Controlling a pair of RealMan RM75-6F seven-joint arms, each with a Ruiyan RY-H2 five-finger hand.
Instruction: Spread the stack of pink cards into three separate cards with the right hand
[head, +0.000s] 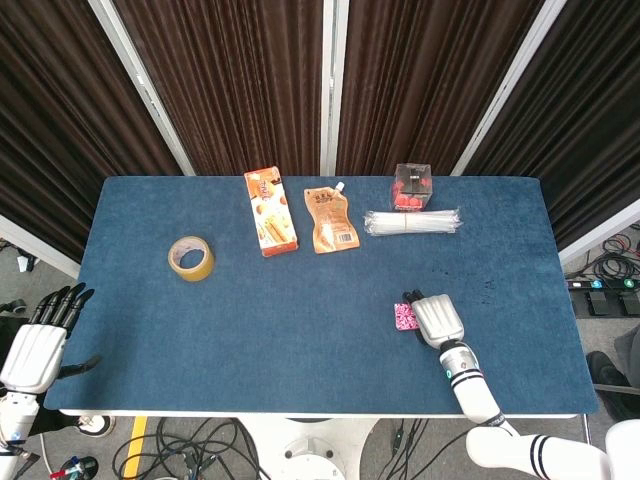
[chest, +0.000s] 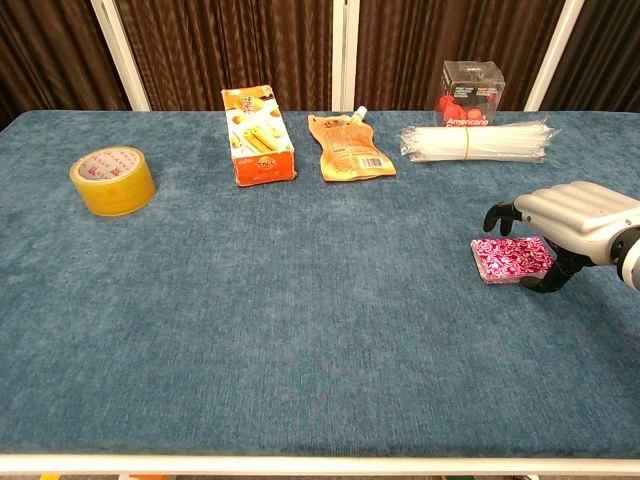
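One white five-fingered right hand (chest: 578, 222) rests palm-down at the near right of the blue felt-covered desk (chest: 300, 300), its dark fingertips (chest: 497, 217) curled over the far edge of the stack of pink patterned cards (chest: 512, 258) and its thumb down at the stack's near right side. Whether it truly grips the stack or only cups it I cannot tell. The cards lie flat on the desk as one tidy pile, none fanned out, with the left part of the top card showing beyond the fingers. In the head view the right hand (head: 437, 320) covers the right part of the stack (head: 404, 317), and a squarish pink patch shows at its left.

Farther back on the right lies a clear bundle of white straws (chest: 475, 141) banded in the middle, with a clear plastic box holding red pieces (chest: 473, 92) just behind it. To the left of those, an orange spouted pouch (chest: 348, 146) lies flat, and beside it an orange snack carton (chest: 258, 134) lies flat too. Well apart, at the far left, a roll of yellowish packing tape (chest: 113, 180) sits on its side face.

Off the desk's near left corner, seen only in the head view, the white left hand (head: 38, 346) hangs with its dark fingers straight and apart, holding nothing.
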